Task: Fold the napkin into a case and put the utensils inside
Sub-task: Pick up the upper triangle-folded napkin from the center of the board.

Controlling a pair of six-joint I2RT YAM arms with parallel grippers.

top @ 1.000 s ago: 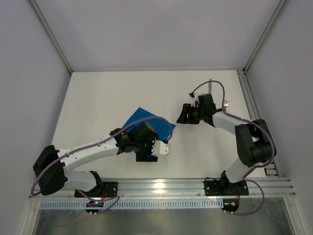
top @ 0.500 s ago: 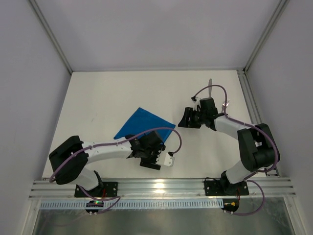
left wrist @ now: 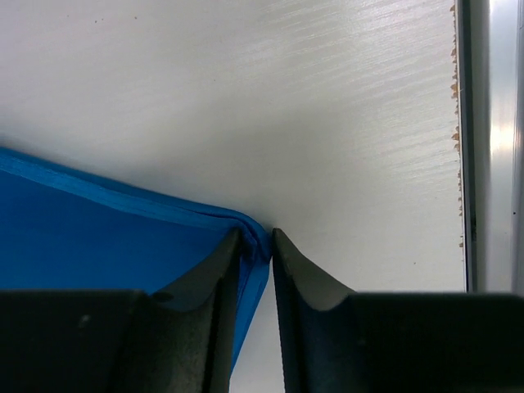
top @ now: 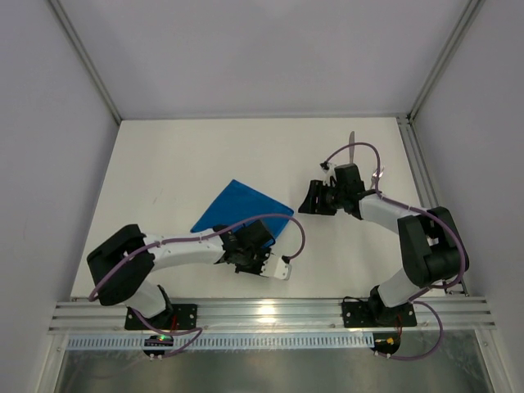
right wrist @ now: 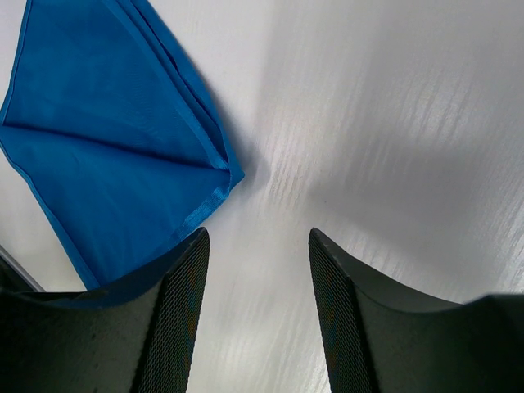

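Blue napkin [top: 237, 206], one; silver utensils [top: 350, 143], two

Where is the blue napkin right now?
The napkin lies slightly left of centre on the table in the top view, one corner pinched by the left tool, with the right tool to its right.

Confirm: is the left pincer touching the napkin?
Touching. The left wrist view shows the left pincer closed on a corner of the napkin, with the blue hem pinched between its two tips.
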